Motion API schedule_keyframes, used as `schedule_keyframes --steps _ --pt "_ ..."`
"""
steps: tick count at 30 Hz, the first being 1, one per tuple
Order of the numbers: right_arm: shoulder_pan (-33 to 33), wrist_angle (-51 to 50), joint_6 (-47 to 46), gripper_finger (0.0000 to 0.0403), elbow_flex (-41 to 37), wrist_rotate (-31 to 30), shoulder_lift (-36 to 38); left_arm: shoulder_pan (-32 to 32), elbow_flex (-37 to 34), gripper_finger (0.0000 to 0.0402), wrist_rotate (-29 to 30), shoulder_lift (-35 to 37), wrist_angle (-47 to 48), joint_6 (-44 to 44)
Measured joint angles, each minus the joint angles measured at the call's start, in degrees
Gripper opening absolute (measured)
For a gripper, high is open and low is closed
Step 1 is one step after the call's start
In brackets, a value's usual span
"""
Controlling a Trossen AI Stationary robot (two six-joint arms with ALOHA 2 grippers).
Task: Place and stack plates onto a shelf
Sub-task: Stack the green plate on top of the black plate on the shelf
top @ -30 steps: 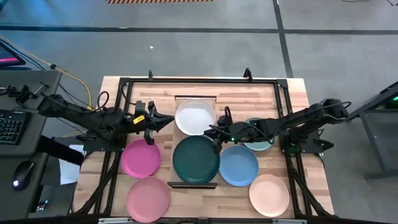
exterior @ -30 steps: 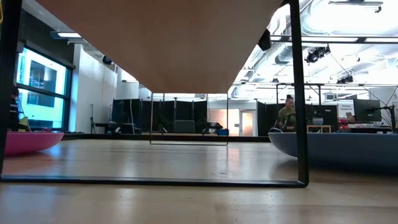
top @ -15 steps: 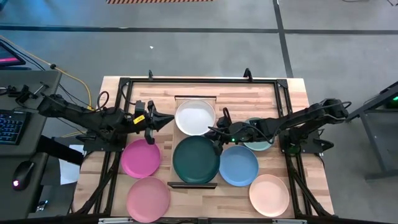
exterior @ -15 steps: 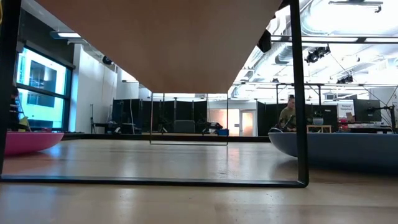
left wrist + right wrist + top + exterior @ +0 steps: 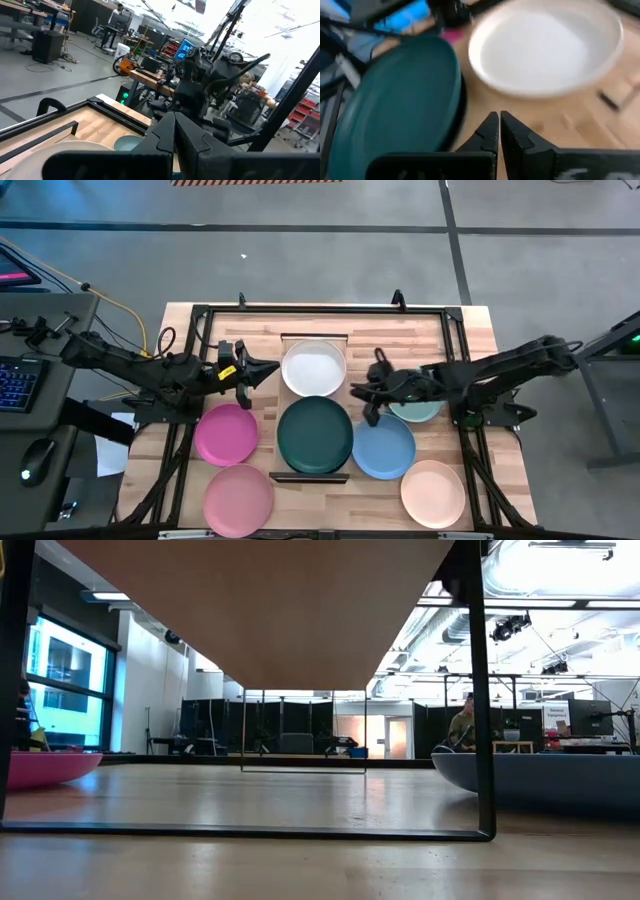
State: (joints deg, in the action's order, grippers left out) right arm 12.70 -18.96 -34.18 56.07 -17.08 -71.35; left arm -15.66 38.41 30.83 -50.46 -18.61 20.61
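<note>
On the desk (image 5: 470,330) seen from above, we find the peach plate (image 5: 433,493) nearest the front edge at about 5 o'clock and the pink plate (image 5: 239,499) at 7 o'clock. Next back sit the blue plate (image 5: 384,448) and the magenta plate (image 5: 226,434), with the dark teal plate (image 5: 316,435) between them at the center, lying on the near half of the shelf (image 5: 311,476). A thin black rim under the teal plate in the right wrist view suggests a black plate beneath it, though we cannot be sure.

The right pincer (image 5: 367,391) hangs empty just beside the teal plate's 2 o'clock edge, fingers (image 5: 489,131) closed together to a narrow slit. The mint plate (image 5: 418,412) lies mostly hidden under the right arm.

The left pincer (image 5: 264,370) waits at 9 o'clock, above the magenta plate and just left of the white plate (image 5: 313,368), its fingers (image 5: 165,135) pressed together on nothing.

The white plate fills the far half of the shelf, at 12 o'clock.

In the low view, a person (image 5: 463,726) sits far off in the room.
</note>
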Motion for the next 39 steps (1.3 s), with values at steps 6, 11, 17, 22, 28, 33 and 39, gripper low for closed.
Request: schedule_keyframes --steps 6,11,17,22,28,33,39 --pt "6.0 -10.8 -7.4 0.0 0.0 7.3 2.2 -0.1 0.0 0.0 0.0 0.0 2.8 2.3" --pt "12.3 -5.2 -9.5 0.0 0.0 7.7 -3.3 -0.1 0.0 0.0 0.0 0.0 3.3 3.3" --pt "14.5 3.1 -6.9 0.0 0.0 10.2 -9.1 -0.1 0.0 0.0 1.3 0.0 3.4 4.5" --pt "14.5 8.9 -4.4 0.0 0.0 11.6 -10.5 -0.1 0.0 0.0 1.4 0.0 3.4 4.8" --pt "14.2 9.4 -4.4 0.0 0.0 10.3 -10.5 -0.1 0.0 0.0 1.4 0.0 3.4 4.8" --pt "13.5 9.1 -4.4 0.0 0.0 6.8 -10.5 -0.1 0.0 0.0 1.4 0.0 3.4 4.8" --pt "13.0 5.9 -3.8 0.0 0.0 7.1 -9.5 -0.1 0.0 0.0 1.4 0.0 3.4 4.8"
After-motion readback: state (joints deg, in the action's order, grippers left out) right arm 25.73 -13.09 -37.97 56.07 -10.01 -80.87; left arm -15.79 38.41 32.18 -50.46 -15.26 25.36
